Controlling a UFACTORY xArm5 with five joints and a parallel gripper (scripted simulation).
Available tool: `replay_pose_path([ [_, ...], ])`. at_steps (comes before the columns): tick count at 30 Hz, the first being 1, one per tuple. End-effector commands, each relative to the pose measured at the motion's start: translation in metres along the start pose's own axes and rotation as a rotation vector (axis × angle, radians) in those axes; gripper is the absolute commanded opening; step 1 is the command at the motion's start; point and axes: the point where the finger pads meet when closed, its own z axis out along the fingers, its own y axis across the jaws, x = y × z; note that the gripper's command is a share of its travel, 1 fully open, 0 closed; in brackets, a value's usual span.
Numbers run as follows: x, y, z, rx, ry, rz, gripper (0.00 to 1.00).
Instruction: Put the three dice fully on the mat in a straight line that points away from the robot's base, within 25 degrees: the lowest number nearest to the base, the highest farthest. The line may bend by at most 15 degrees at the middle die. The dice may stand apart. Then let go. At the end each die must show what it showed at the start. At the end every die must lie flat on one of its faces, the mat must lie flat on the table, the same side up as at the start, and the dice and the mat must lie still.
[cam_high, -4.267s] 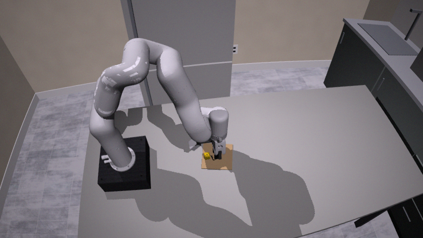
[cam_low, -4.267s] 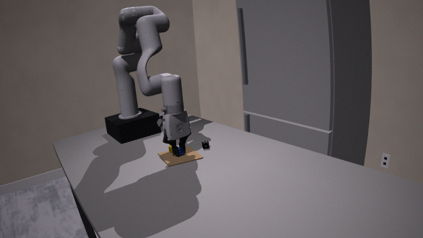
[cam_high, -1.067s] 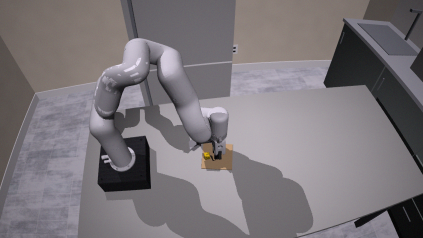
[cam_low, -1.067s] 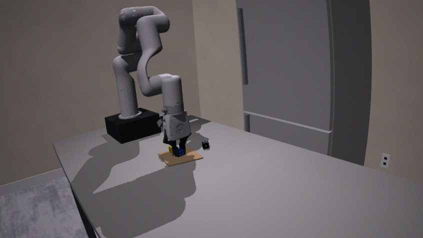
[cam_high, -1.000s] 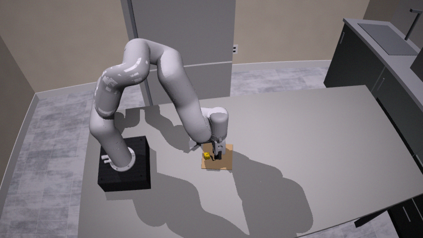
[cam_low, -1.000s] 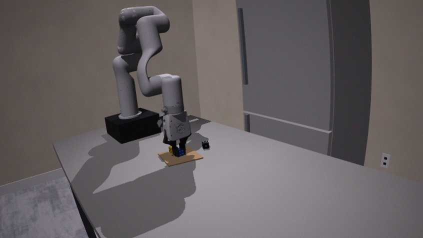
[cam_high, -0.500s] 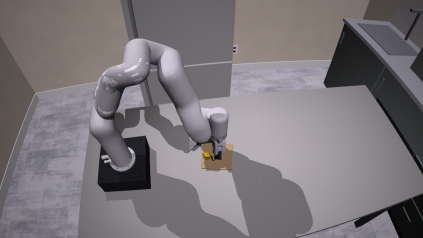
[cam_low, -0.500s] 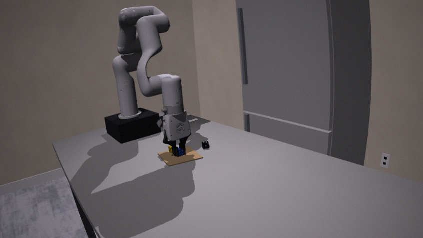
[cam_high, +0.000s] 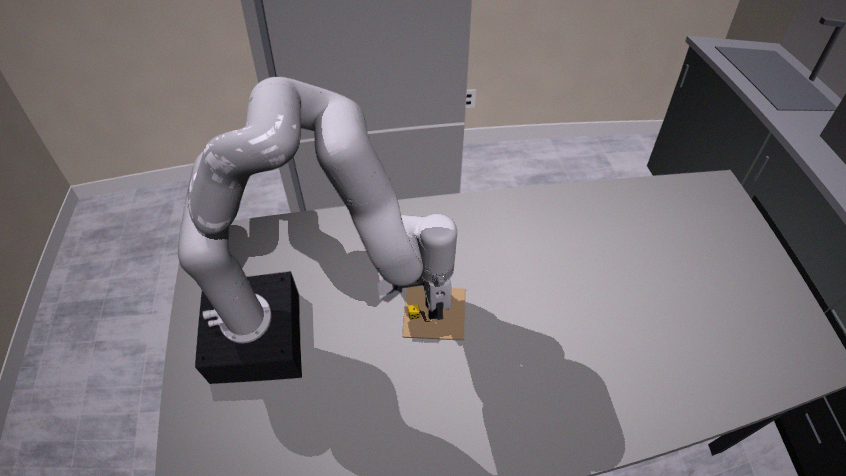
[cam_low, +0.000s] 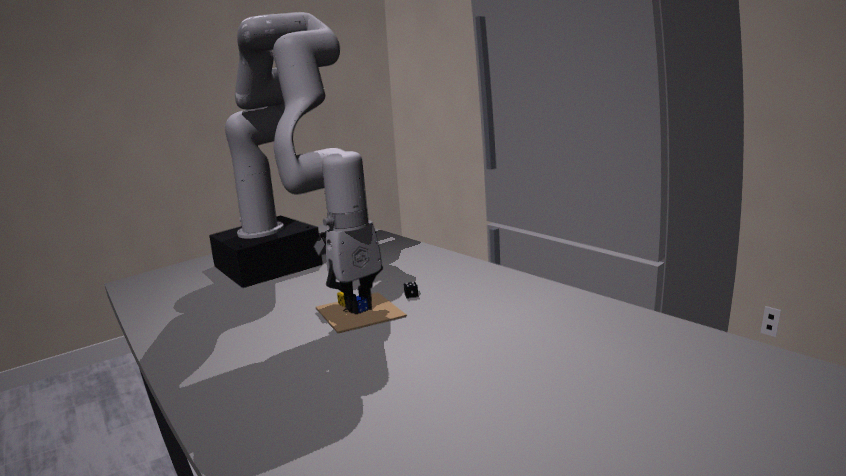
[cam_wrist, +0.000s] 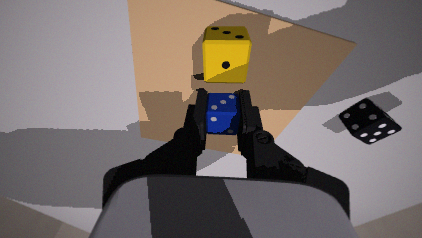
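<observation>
The tool (cam_high: 436, 313) (cam_low: 359, 305) (cam_wrist: 222, 103) grips the blue die (cam_low: 362, 304) (cam_wrist: 222, 114), seemingly within the mat's (cam_high: 446, 329) (cam_low: 354, 322) (cam_wrist: 165, 55) edges, near the yellow die (cam_high: 414, 311) (cam_low: 340, 298) (cam_wrist: 226, 60); the black die (cam_low: 410, 290) (cam_wrist: 370, 121) lies outside.

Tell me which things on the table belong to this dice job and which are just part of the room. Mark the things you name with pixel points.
For the job:
- yellow die (cam_high: 413, 312) (cam_low: 341, 299) (cam_wrist: 225, 62)
- blue die (cam_low: 362, 304) (cam_wrist: 222, 120), between the hand's (cam_high: 436, 317) (cam_low: 359, 309) (cam_wrist: 223, 107) fingers
- black die (cam_low: 411, 290) (cam_wrist: 370, 121), off the mat
- tan mat (cam_high: 437, 331) (cam_low: 359, 322) (cam_wrist: 165, 60)

Just there:
- wall outlet (cam_high: 470, 98) (cam_low: 770, 321)
- tall gray cabinet (cam_high: 378, 71) (cam_low: 567, 130)
</observation>
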Motion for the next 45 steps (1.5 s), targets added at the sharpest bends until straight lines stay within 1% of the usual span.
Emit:
replay_pose_path([
  [1, -0.001, 0.000, -0.001, 0.000, -0.003, 0.000, 0.21],
  [12, -0.001, 0.000, -0.001, 0.000, -0.003, 0.000, 0.21],
  [13, -0.001, 0.000, -0.001, 0.000, -0.003, 0.000, 0.25],
  [15, -0.001, 0.000, -0.001, 0.000, -0.003, 0.000, 0.25],
  [16, -0.001, 0.000, -0.001, 0.000, -0.003, 0.000, 0.29],
  [18, -0.001, 0.000, -0.001, 0.000, -0.003, 0.000, 0.29],
  [19, -0.001, 0.000, -0.001, 0.000, -0.003, 0.000, 0.33],
  [21, -0.001, 0.000, -0.001, 0.000, -0.003, 0.000, 0.33],
  [22, -0.001, 0.000, -0.001, 0.000, -0.003, 0.000, 0.37],
  [24, -0.001, 0.000, -0.001, 0.000, -0.003, 0.000, 0.37],
  [25, -0.001, 0.000, -0.001, 0.000, -0.003, 0.000, 0.42],
  [38, -0.001, 0.000, -0.002, 0.000, -0.003, 0.000, 0.42],
  [45, -0.001, 0.001, -0.011, 0.000, -0.003, 0.000, 0.42],
])
